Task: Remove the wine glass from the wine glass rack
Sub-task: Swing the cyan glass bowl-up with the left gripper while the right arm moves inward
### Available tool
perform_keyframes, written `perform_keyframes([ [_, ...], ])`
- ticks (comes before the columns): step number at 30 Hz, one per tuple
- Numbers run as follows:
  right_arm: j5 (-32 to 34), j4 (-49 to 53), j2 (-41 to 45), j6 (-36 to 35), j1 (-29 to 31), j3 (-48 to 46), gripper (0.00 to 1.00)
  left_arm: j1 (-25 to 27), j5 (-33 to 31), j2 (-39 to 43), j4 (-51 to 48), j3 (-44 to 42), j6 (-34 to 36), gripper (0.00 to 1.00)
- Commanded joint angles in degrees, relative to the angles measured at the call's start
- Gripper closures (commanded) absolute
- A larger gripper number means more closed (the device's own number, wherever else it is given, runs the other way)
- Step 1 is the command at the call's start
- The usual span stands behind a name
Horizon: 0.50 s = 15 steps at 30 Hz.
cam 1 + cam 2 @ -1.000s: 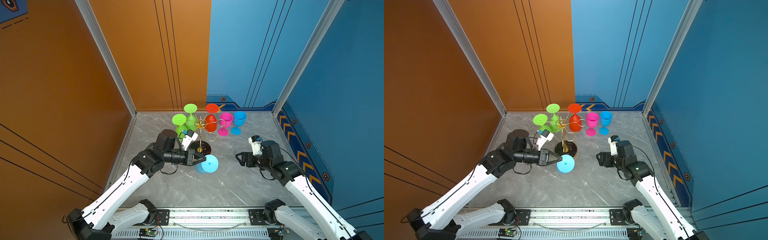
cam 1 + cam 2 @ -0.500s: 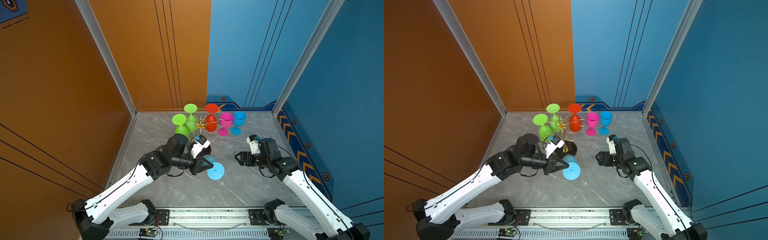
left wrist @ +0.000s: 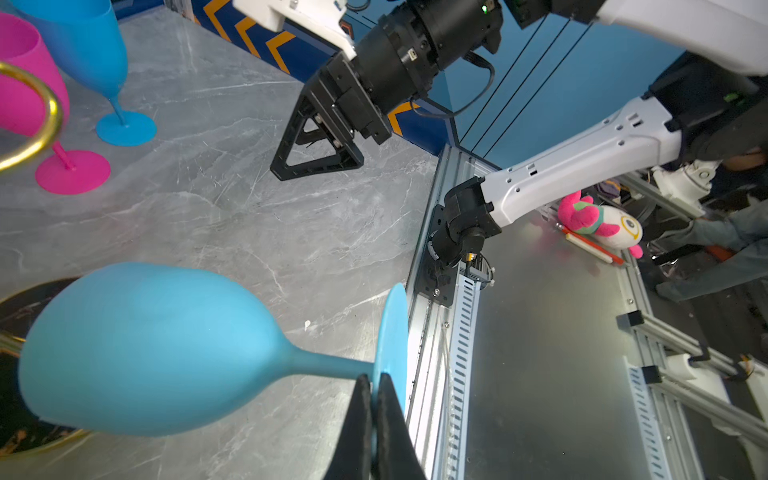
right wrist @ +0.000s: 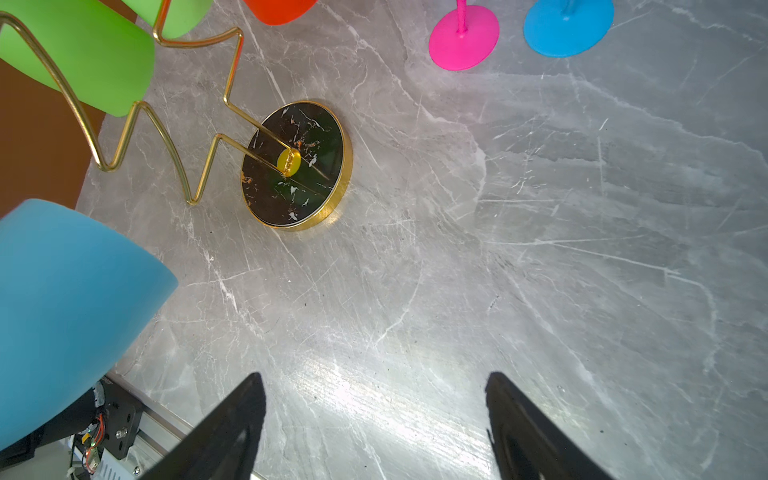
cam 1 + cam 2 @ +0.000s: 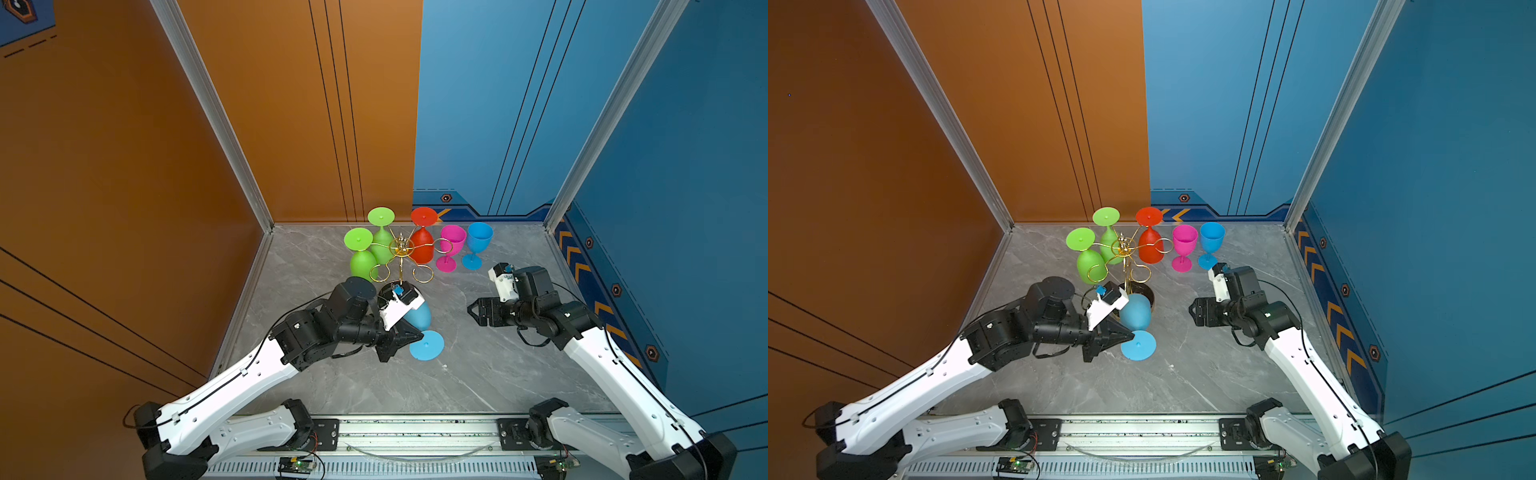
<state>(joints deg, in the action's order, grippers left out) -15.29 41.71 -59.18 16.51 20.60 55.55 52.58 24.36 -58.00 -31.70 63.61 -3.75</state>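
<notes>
My left gripper (image 5: 415,334) (image 5: 1128,332) (image 3: 374,379) is shut on the foot of a light blue wine glass (image 5: 420,316) (image 5: 1136,312) (image 3: 145,349), right where the stem meets it. The glass is tilted almost level above the table, clear of the rack's arms, with its bowl over the base. The gold wine glass rack (image 5: 400,249) (image 5: 1123,249) stands behind it on a black marbled base (image 4: 299,166). My right gripper (image 5: 471,311) (image 5: 1192,312) (image 4: 374,376) is open and empty to the right, pointing at the rack.
Two green glasses (image 5: 363,262) (image 5: 381,245) and a red glass (image 5: 423,245) hang upside down on the rack. A pink glass (image 5: 452,241) and a blue glass (image 5: 478,239) stand upright on the grey table (image 5: 478,374) at the back right. Walls close three sides.
My left gripper has carried the blue glass forward and to the right, away from the rack's arms, and turned it so the foot faces the front. The right arm has barely moved.
</notes>
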Motion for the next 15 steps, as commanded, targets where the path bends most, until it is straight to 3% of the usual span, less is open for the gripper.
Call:
perform_keyframes([
  [1, -1.3, 2.8, -0.9, -0.9, 0.7, 2.6, 0.16, 2.5, -4.4, 2.4, -0.8, -2.4, 9.5, 1.00],
  [15, -1.8, 3.1, -4.0, -0.7, 3.8, 7.0, 0.15, 9.9, -19.0, 5.0, -0.7, -10.4, 24.4, 1.00],
])
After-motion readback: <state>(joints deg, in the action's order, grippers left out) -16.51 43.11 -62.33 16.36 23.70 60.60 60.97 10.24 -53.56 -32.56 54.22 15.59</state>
